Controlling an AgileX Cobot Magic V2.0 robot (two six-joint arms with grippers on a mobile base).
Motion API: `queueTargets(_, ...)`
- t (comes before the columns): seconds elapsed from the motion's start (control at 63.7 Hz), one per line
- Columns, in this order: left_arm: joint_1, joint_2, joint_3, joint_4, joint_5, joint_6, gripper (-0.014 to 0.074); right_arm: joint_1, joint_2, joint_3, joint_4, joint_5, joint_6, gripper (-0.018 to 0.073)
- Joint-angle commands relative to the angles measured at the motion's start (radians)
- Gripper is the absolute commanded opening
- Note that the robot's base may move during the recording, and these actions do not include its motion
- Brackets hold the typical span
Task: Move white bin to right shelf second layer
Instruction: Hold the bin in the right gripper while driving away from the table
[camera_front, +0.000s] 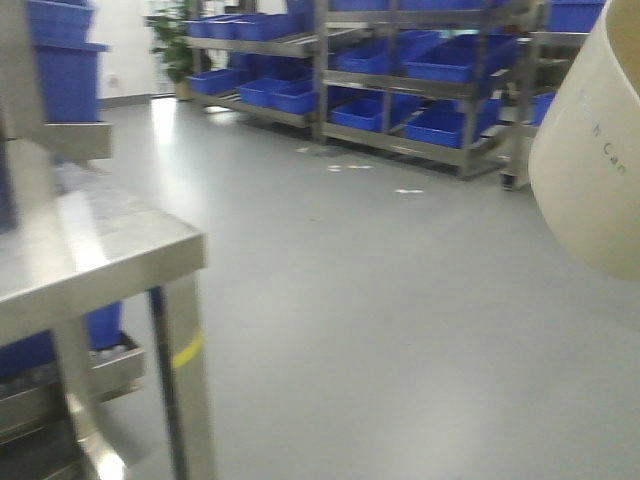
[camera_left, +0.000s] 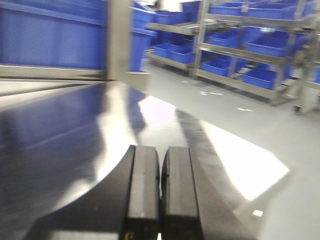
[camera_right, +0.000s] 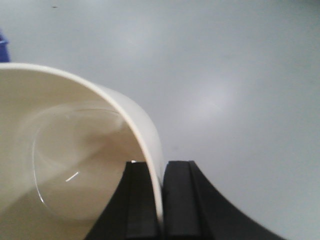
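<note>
— Where is the white bin (camera_front: 592, 150) sitting right now?

— It isn't sitting anywhere. The right tool (camera_right: 160, 210) is pinching its wall, with one finger (camera_right: 138, 200) pressing from inside the tub and the other (camera_right: 181, 200) pressing from outside. The bin is hanging off the tool at a tilt, and its open mouth is facing back toward the tool, so I'm looking straight down to its smooth cream bottom.

— What's lying under it?

— The grey floor (camera_front: 380, 300) is spreading out beneath the tool and beyond it. The bin is touching nothing apart from those two fingers. I'm reading part of the grey lettering (camera_front: 606, 135) on its side, "h Can".

— And the other arm?

— The left tool (camera_left: 160, 192) is hovering just above the shiny steel surface (camera_left: 75, 130). Its fingers are pressing flat against each other and gripping nothing. Past it a steel post (camera_left: 120, 40) is rising from the surface, and a blue crate (camera_left: 50, 35) is showing behind that post.

— Where are the racks standing?

— Well ahead of both tools, across the floor, steel racks (camera_front: 470, 100) are carrying rows of blue crates (camera_front: 440, 65). A green plant (camera_front: 172, 40) is standing in the far corner beside them. A few white scraps (camera_front: 345, 167) are lying on the floor just in front of the racks.
</note>
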Motion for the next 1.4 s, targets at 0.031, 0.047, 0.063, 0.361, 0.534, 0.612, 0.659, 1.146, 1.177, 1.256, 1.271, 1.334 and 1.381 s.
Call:
queueTargets(0.031, -0.008, -0.016, 0.028, -0.001, -0.081, -0.005, 0.0085, -0.002, -0.012, -0.041, -0.003, -0.099, 0.006, 0.0055)
queueTargets(0.047, -0.008, -0.016, 0.028, -0.001, -0.081, -0.005, 0.0085, -0.002, -0.012, -0.041, -0.003, -0.099, 0.006, 0.0055)
queueTargets(0.063, -0.008, -0.016, 0.028, -0.001, -0.081, -0.005, 0.0085, -0.002, -0.012, -0.041, -0.003, -0.099, 0.006, 0.0055)
queueTargets(0.361, -0.008, -0.016, 0.028, -0.001, -0.081, -0.005, 0.0085, -0.002, -0.012, -0.041, -0.003, -0.099, 0.006, 0.0055)
queueTargets(0.534, -0.008, -0.016, 0.028, -0.001, -0.081, -0.005, 0.0085, -0.002, -0.012, -0.041, -0.003, -0.099, 0.006, 0.0055)
queueTargets(0.612, -0.008, -0.016, 0.028, -0.001, -0.081, -0.005, 0.0085, -0.002, -0.012, -0.041, -0.003, -0.099, 0.006, 0.0055)
queueTargets(0.659, -0.008, -0.016, 0.028, -0.001, -0.081, -0.005, 0.0085, -0.002, -0.012, -0.041, -0.003, -0.099, 0.006, 0.0055)
queueTargets(1.146, -0.008, -0.016, 0.028, -0.001, -0.081, -0.005, 0.0085, -0.002, -0.012, -0.041, -0.003, -0.099, 0.006, 0.0055)
queueTargets(1.177, -0.008, -0.016, 0.028, -0.001, -0.081, -0.005, 0.0085, -0.002, -0.012, -0.041, -0.003, -0.099, 0.006, 0.0055)
queueTargets(1.256, -0.008, -0.016, 0.028, -0.001, -0.081, -0.005, 0.0085, -0.002, -0.012, -0.041, -0.003, -0.099, 0.006, 0.0055)
queueTargets(1.271, -0.008, -0.016, 0.028, -0.001, -0.081, -0.005, 0.0085, -0.002, -0.012, -0.041, -0.003, -0.099, 0.006, 0.0055)
queueTargets(1.334, -0.008, -0.016, 0.028, -0.001, -0.081, -0.005, 0.0085, -0.002, -0.012, -0.041, -0.003, -0.099, 0.006, 0.0055)
queueTargets(1.381, -0.008, -0.016, 0.028, -0.001, -0.081, -0.005, 0.0085, -0.002, -0.012, -0.041, -0.003, -0.099, 0.006, 0.0055)
